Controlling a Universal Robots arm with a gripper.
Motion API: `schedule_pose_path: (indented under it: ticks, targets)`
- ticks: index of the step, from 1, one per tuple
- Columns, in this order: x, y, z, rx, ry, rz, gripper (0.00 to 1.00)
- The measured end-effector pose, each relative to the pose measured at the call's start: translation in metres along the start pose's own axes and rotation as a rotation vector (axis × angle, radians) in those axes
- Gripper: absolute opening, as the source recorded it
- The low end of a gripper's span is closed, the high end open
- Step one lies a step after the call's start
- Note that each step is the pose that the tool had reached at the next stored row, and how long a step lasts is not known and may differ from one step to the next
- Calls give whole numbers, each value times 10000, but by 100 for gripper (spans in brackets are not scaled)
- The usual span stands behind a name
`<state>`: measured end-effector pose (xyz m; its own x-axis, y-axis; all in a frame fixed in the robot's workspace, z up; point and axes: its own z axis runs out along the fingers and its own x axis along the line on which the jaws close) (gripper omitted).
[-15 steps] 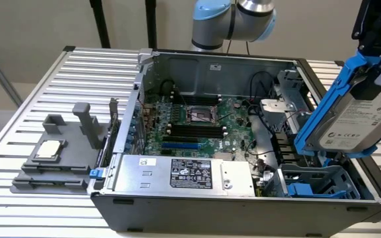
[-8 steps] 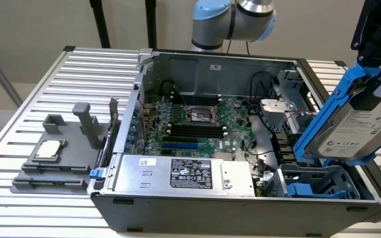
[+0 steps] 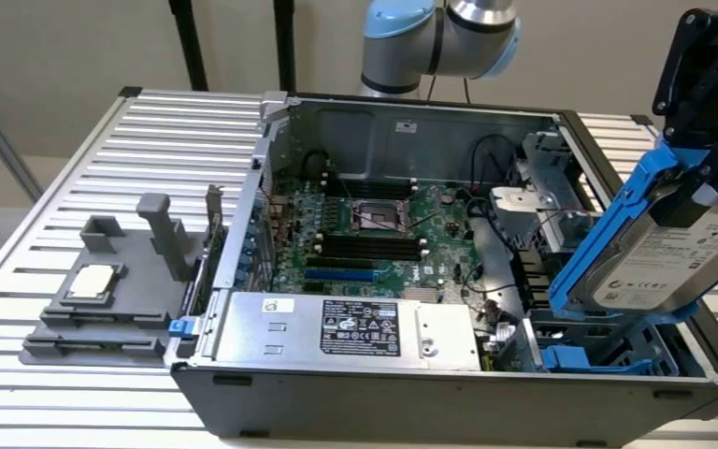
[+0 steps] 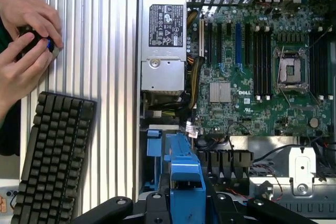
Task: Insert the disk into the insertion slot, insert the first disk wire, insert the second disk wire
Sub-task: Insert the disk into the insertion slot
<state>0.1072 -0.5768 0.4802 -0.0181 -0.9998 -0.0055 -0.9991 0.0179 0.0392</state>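
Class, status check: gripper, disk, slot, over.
Gripper shut on the disk, tilted above the insertion slot. Disk not yet in. Hands beside keyboard, outside the case.

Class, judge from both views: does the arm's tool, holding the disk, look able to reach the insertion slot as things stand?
Probably yes. The tool grips the disk, tilted, close over the insertion slot; the computer case is open there and nothing visible lies between them.

A flat rectangular silver-grey hard drive [image 3: 681, 251] with a white printed label, clipped in a bright blue plastic frame, hangs tilted on edge above the open dark computer case [image 3: 459, 404], at its corner on the exterior view's right. Beneath it, inside that corner, sits the grey-blue plastic drive cage [image 3: 594, 355] with bright blue tabs; the drive is not yet inside it.
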Motion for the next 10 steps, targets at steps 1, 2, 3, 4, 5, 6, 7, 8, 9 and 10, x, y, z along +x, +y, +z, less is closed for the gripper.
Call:
schedule_pose_path:
  ticks: [1, 2, 3, 4, 5, 6, 7, 8, 9, 10]
  targets:
    - [9, -1, 15, -12, -4, 0, 32]
    - [16, -2, 27, -23, -4, 0, 32]
    - [24, -2, 40, -33, -6, 1, 32]
    - [31, -3, 54, -44, -10, 1, 32]
    - [39, -4, 69, -54, -13, 0, 32]
    - [47, -5, 83, -61, -16, 0, 32]
    - [53, -6, 97, -65, -21, 1, 32]
    - [59, -7, 111, -67, -27, 0, 32]
    - [66, -8, 138, -68, -38, 0, 32]
    - [69, -9, 149, -68, -46, -1, 32]
